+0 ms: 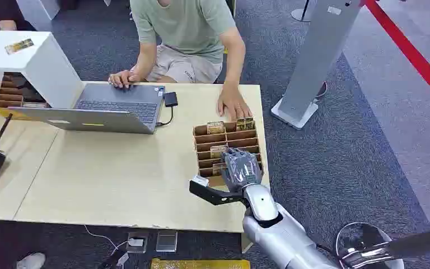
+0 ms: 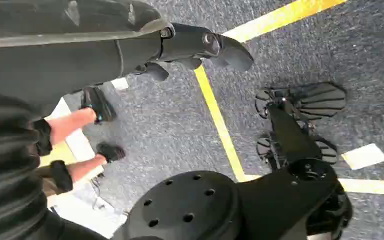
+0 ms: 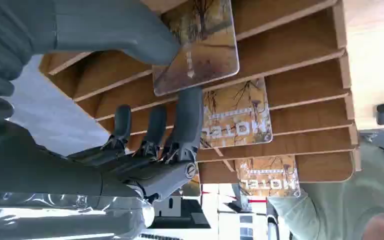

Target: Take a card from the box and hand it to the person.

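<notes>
Fingers (image 3: 187,120) of the right hand (image 1: 239,168) reach down into the box (image 1: 201,147) at lower centre of the head view. In the right wrist view the thumb lies on one face of a card (image 3: 200,55) and the fingers run along its other side, so the hand pinches it, the card still standing in its slot. Three more cards (image 3: 237,117) stand in the slots beyond. The left hand (image 2: 200,47) hangs over the floor, fingers loosely curled, holding nothing. Past the box, a person's hand (image 1: 233,105) rests on the table (image 1: 117,174); a laptop (image 1: 106,109) sits at upper left.
</notes>
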Controlling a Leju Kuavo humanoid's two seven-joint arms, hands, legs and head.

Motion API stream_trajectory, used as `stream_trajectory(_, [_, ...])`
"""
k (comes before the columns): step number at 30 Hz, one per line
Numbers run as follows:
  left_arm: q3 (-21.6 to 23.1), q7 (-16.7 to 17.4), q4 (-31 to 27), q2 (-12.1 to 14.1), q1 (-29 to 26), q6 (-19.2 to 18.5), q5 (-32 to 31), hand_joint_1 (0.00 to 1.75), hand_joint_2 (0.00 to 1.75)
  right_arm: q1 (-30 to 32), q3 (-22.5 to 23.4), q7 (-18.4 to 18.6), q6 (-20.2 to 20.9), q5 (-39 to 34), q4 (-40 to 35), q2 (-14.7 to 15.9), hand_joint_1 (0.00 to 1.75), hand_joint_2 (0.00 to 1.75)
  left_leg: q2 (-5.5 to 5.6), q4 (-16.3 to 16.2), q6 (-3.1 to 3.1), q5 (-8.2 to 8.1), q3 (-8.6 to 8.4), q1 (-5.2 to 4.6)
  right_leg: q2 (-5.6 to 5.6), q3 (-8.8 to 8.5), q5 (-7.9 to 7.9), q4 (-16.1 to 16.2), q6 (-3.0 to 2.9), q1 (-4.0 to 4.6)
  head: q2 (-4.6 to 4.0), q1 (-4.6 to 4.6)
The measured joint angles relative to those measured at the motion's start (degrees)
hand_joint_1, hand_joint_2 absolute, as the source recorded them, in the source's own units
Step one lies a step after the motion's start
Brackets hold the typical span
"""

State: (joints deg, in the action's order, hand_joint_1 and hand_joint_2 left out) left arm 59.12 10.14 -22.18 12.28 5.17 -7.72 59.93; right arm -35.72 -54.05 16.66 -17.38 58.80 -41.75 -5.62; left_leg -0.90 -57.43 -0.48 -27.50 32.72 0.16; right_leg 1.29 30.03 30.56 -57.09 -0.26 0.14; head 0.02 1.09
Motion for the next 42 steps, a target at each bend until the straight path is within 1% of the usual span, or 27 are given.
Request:
stream_trajectory(1, [0.0,0.0,0.1,0.0,0.0,0.0,-0.2,0.00,1.75,-0.1,0.0,0.0,-0.2,0.0,0.1,0.1,1.08,1.75,0.00,0.0,0.00,0.00,0.00,0.00,0.00,0.00,0.00,0.0,0.00,0.00,0.00,0.00])
stream_trajectory(2, [0.0,0.0,0.2,0.0,0.1,-0.1,-0.2,0.00,1.75,-0.2,0.1,0.0,-0.3,0.1,0.2,0.2,1.13,1.75,0.00,0.0,0.00,0.00,0.00,0.00,0.00,0.00,0.00,0.0,0.00,0.00,0.00,0.00])
stream_trajectory(4, [0.2,-0.1,0.2,0.0,0.1,-0.1,-0.3,0.00,1.75,-0.3,0.1,0.0,-0.7,0.2,0.3,0.3,1.13,1.75,0.00,0.0,0.00,0.00,0.00,0.00,0.00,0.00,0.00,0.0,0.00,0.00,0.00,0.00])
stream_trajectory(5, [0.2,-0.1,0.3,0.0,0.1,-0.2,-0.3,0.00,1.75,-0.3,0.1,0.0,-0.9,0.3,0.4,0.3,1.20,1.75,0.00,0.0,0.00,0.00,0.00,0.00,0.00,0.00,0.00,0.0,0.00,0.00,0.00,0.02])
stream_trajectory(7, [0.4,-0.1,0.5,0.0,0.2,-0.2,-0.4,0.00,1.75,-0.4,0.2,-0.2,-0.9,0.3,0.7,0.4,1.26,1.75,0.00,0.0,0.00,0.00,0.00,0.00,0.00,0.00,0.00,0.0,0.00,0.00,0.00,0.00])
stream_trajectory(8, [0.4,-0.2,0.6,0.0,0.2,-0.2,-0.4,0.00,1.75,-0.4,0.2,-0.2,-1.0,0.4,0.8,0.4,1.34,1.75,0.00,0.0,0.00,0.00,0.00,0.00,0.00,0.00,0.00,0.0,0.00,0.00,0.00,0.02])
stream_trajectory(11, [0.4,-0.2,0.7,0.0,0.2,-0.2,-0.5,0.00,1.75,-0.4,0.3,-0.4,-1.1,0.6,1.0,0.5,1.33,1.75,0.00,0.0,0.00,0.00,0.00,0.00,0.00,0.00,0.00,0.0,0.00,0.00,0.00,0.00])
stream_trajectory(14, [0.4,-0.2,0.9,0.0,0.2,-0.2,-0.5,0.00,1.75,-0.4,0.7,-0.5,-1.5,0.6,1.3,0.5,1.36,1.75,0.00,0.0,0.00,0.00,-0.01,0.00,0.00,-0.02,0.00,0.0,0.00,0.00,0.02,0.02])
stream_trajectory(16, [0.4,-0.2,0.9,0.0,0.2,-0.2,-0.6,0.00,1.75,-0.4,0.9,-0.5,-1.5,0.7,1.5,0.5,1.34,1.75,0.00,0.0,0.00,0.00,-0.02,0.00,0.00,-0.02,0.00,0.0,0.00,0.00,0.00,0.02])
stream_trajectory(17, [0.4,-0.2,0.9,0.0,0.2,-0.3,-0.7,0.00,1.75,-0.4,1.1,-0.5,-1.5,0.7,1.6,0.5,1.38,1.75,0.00,0.0,0.00,0.00,-0.02,0.00,0.00,-0.03,0.00,0.0,0.00,0.00,0.00,0.00])
stream_trajectory(26, [0.4,-0.3,1.2,0.0,0.2,-0.5,-0.9,0.00,1.75,-0.3,1.5,-0.7,-1.5,1.2,2.2,0.7,1.40,1.75,0.00,0.0,0.00,0.00,-0.01,0.00,0.00,0.00,0.00,0.0,0.00,0.00,0.00,0.02])
stream_trajectory(30, [0.4,-0.4,1.2,0.0,0.2,-0.5,-1.1,0.00,1.75,-0.3,1.7,-1.1,-1.7,1.6,2.1,0.8,1.40,1.75,-0.01,0.0,0.00,0.00,-0.01,0.00,0.00,0.00,0.00,0.0,0.00,0.00,0.00,0.02])
stream_trajectory(32, [0.4,-0.5,1.2,0.0,0.2,-0.5,-1.1,0.00,1.75,-0.4,2.1,-1.2,-1.8,1.8,2.0,0.8,1.36,1.75,-0.01,0.0,0.00,0.00,-0.01,0.00,0.00,-0.01,0.00,0.0,0.00,0.00,0.00,0.02])
stream_trajectory(42, [0.4,-0.9,1.4,-0.1,0.2,-0.3,-0.5,0.00,1.75,-1.0,4.2,-1.8,-0.9,2.0,-1.8,1.1,1.40,1.75,-0.01,0.0,0.00,0.01,-0.01,0.00,-0.01,-0.01,-0.01,0.0,0.00,0.00,0.00,0.02])
